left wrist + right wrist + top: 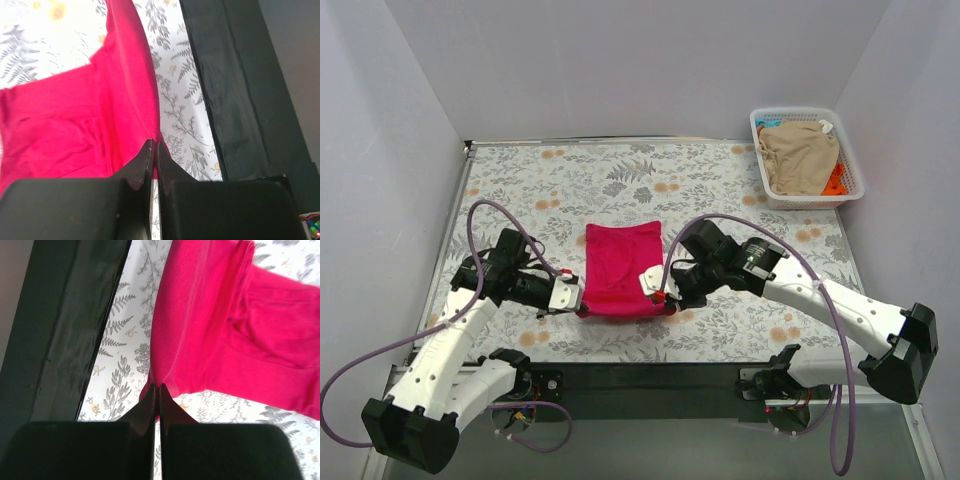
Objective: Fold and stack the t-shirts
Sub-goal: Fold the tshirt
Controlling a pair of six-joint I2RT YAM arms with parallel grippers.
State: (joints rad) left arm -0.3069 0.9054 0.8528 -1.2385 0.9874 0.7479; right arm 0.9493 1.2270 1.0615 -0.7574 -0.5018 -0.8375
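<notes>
The crimson-pink t-shirt lies partly folded on the middle of the table. My left gripper is shut on its near left corner; the left wrist view shows the pink cloth pinched between the black fingertips. My right gripper is shut on its near right corner; the right wrist view shows the pink cloth caught at the fingertips. A tan-beige t-shirt lies in the white basket at the far right, with orange cloth under it.
The table has a floral cover. A black strip runs along the near edge by the arm bases. White walls close in the back and both sides.
</notes>
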